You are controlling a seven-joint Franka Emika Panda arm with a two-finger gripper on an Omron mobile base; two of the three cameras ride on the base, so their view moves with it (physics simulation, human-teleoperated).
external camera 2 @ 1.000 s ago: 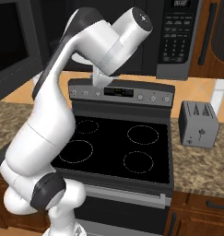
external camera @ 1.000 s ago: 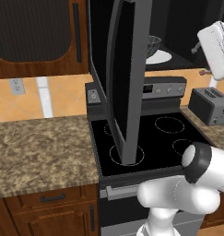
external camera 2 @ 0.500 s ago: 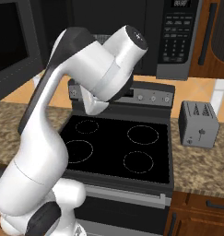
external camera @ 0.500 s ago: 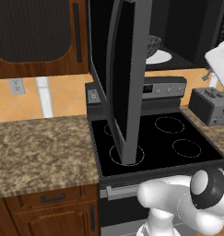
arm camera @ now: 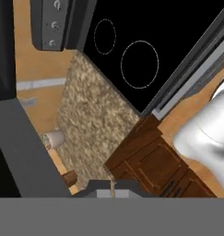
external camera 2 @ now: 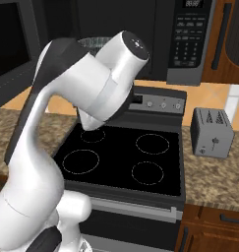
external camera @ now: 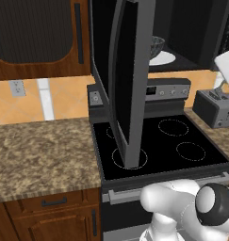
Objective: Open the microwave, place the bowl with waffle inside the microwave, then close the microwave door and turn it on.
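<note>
The microwave (external camera: 191, 28) hangs above the stove. The microwave door (external camera: 129, 80) stands swung wide open, edge-on over the cooktop. Inside, the striped bowl (external camera: 156, 45) sits on the white turntable plate (external camera: 166, 58); its rim (external camera 2: 94, 42) peeks out behind my arm. The waffle is hidden from view. The white end of my arm (external camera: 226, 66) is at the right, beside the cavity opening and above the toaster. My gripper (arm camera: 112, 189) is shut with nothing in it and looks down at the counter and stove front.
A black cooktop (external camera: 163, 141) lies below the door. A grey toaster (external camera 2: 212, 133) stands on the speckled counter (external camera: 40, 150) right of the stove. The button panel (external camera 2: 190, 37) is on the microwave's right. Wooden cabinets (arm camera: 150, 161) lie below.
My gripper has gone from open to shut, holding nothing. The arm has folded down and rightward, away from the cavity. Door and bowl have not moved.
</note>
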